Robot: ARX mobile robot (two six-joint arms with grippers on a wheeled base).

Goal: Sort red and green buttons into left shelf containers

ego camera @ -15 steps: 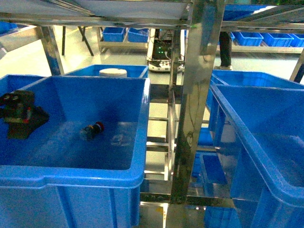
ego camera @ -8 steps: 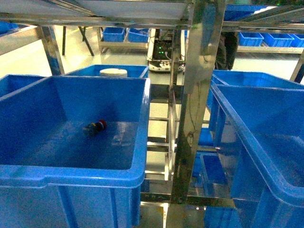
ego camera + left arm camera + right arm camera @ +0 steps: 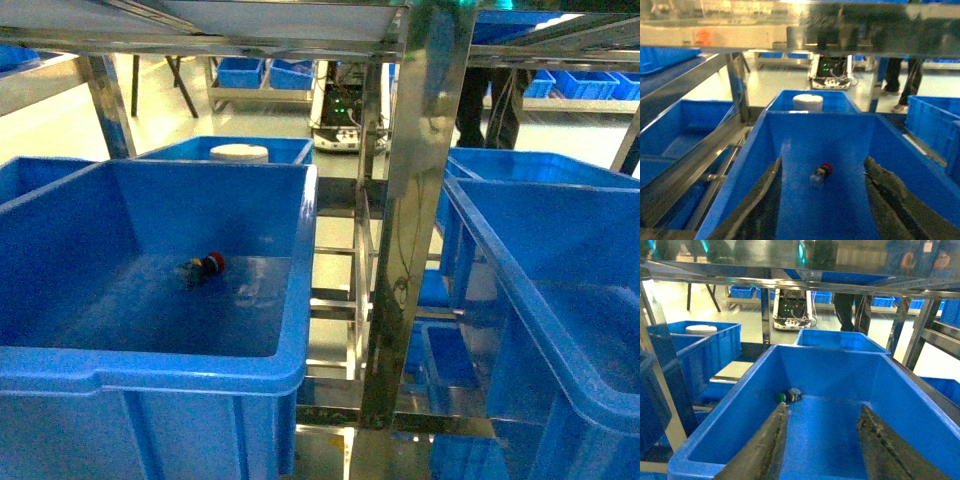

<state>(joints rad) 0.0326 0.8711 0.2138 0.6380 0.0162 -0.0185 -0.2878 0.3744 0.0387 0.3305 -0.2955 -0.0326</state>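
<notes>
In the head view a red button (image 3: 203, 268) is lying on its side on the floor of the left bin (image 3: 150, 365), toward the back wall — its long axis is running left to right, the red cap pointing right and slightly away, the dark body trailing left. A steel post (image 3: 405, 220) is standing between this bin and the right bin (image 3: 520, 300); neither gripper is showing here. In the left wrist view the left gripper (image 3: 822, 200) is hanging half open above the same bin, its fingers (image 3: 755, 200) flanking the button without touching it; the cap is pointing up and right. In the right wrist view the right gripper (image 3: 820, 445) is also half open — over the right bin, where a green button (image 3: 788, 395) is lying near the far left corner, its cap pointing left.
</notes>
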